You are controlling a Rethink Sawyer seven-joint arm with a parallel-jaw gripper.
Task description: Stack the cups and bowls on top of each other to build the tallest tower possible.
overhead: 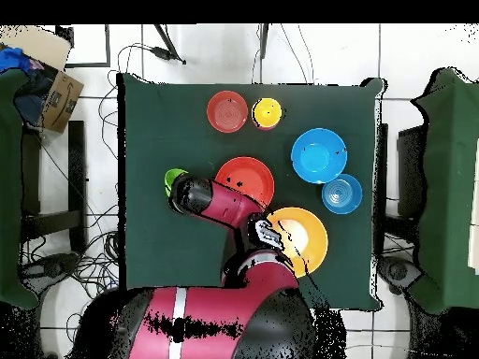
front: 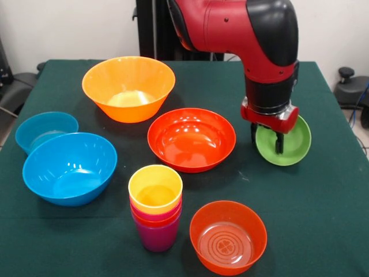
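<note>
Small green bowl (front: pixel 285 142) tilted on edge, lifted off counter (front: pixel 323 208) near one side edge, tool (front: pixel 275 136) clenched on rim. Risk: thin rim grip slips, bowl drops before reaching cup tower (front: pixel 155 206).

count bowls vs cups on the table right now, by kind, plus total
Bowls: 6, namely large orange-yellow, large blue, wide red-orange, small blue, small green tilted at the gripper, small translucent orange.
Cups: 4, nested in one tower.
Total: 10
</note>
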